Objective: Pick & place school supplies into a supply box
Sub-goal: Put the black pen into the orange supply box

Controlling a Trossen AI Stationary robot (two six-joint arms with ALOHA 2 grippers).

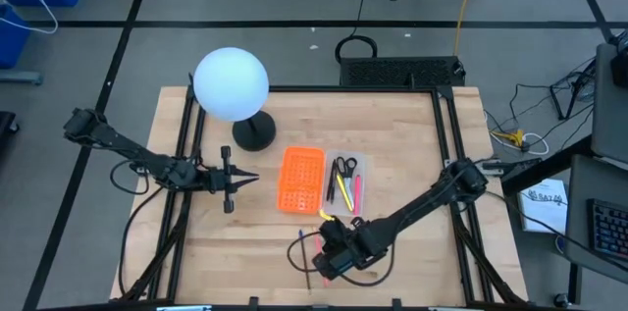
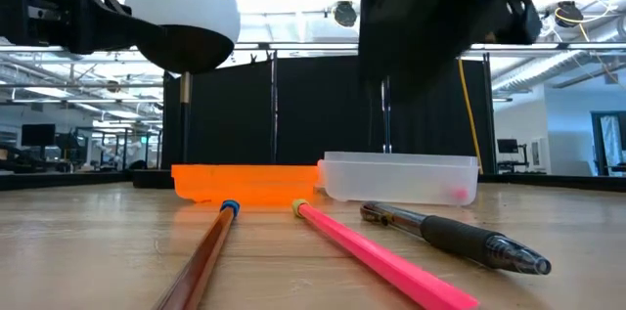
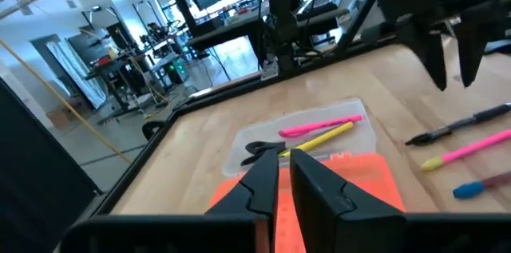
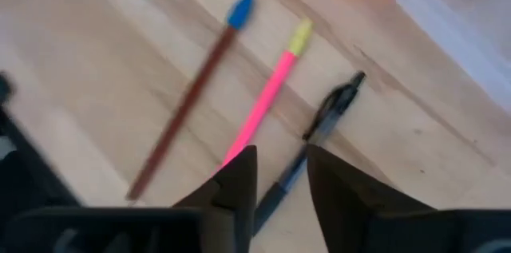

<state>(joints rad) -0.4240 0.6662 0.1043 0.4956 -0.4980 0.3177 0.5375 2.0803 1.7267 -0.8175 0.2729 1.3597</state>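
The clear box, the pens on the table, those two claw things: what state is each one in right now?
Supply box: open, holding scissors, a yellow pencil and a pink pen.
Brown pencil: flat on the table, outside the box.
Pink pencil: flat on the table, outside.
Black pen: flat on the table, outside.
Right tool: above the black pen, slightly open, empty.
Left tool: beside the orange panel, nearly closed, empty.
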